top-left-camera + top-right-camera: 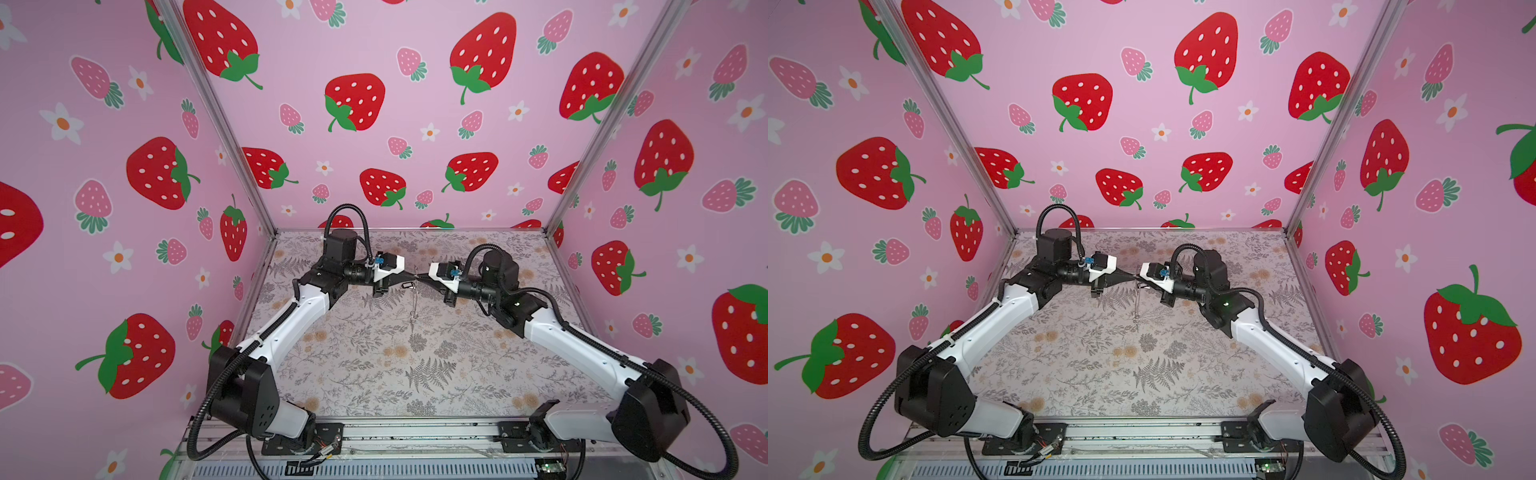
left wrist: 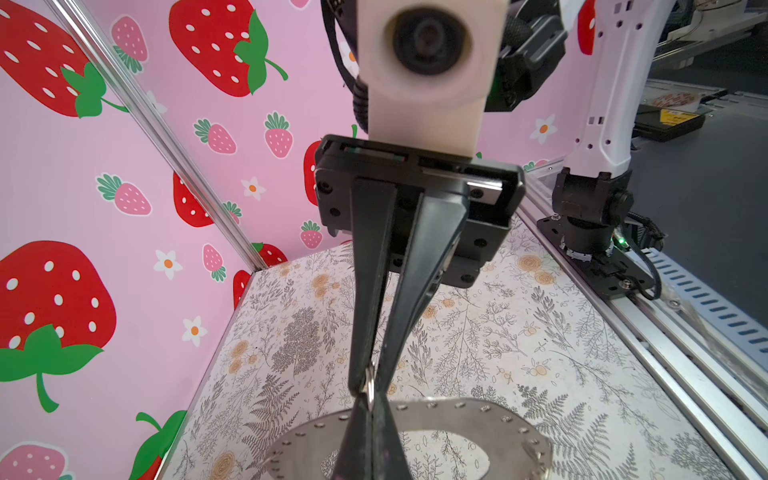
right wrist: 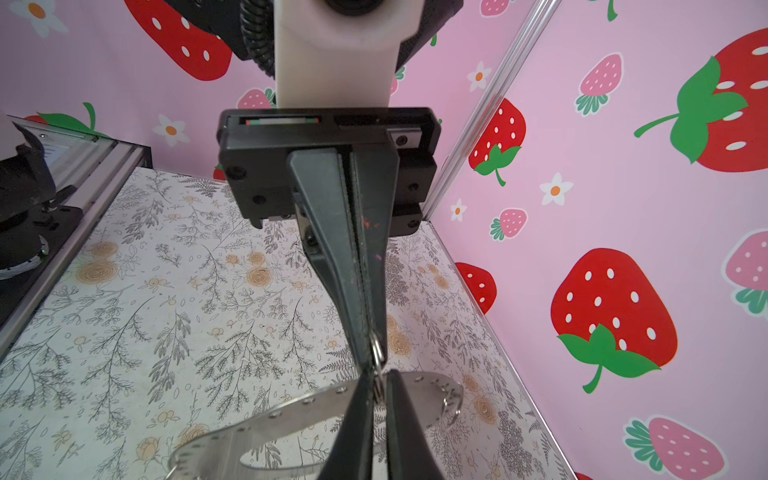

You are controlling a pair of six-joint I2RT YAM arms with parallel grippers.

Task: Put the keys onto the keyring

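Clamping tip to tip on the keyring (image 2: 457,415) loop, left gripper (image 3: 371,349) and right gripper (image 2: 368,384) are hovering mid-table; bare table (image 1: 374,374) is spreading round, tag (image 1: 406,285) lying just beside at seven o'clock.

No text, brand or number can be read anywhere. A yellow label (image 2: 677,117) on a black box (image 2: 648,124) is too blurred to read.

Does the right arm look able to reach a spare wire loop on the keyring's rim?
Probably not yet: the right end effector is shut on another loop; the spare wire loop sits unobstructed.
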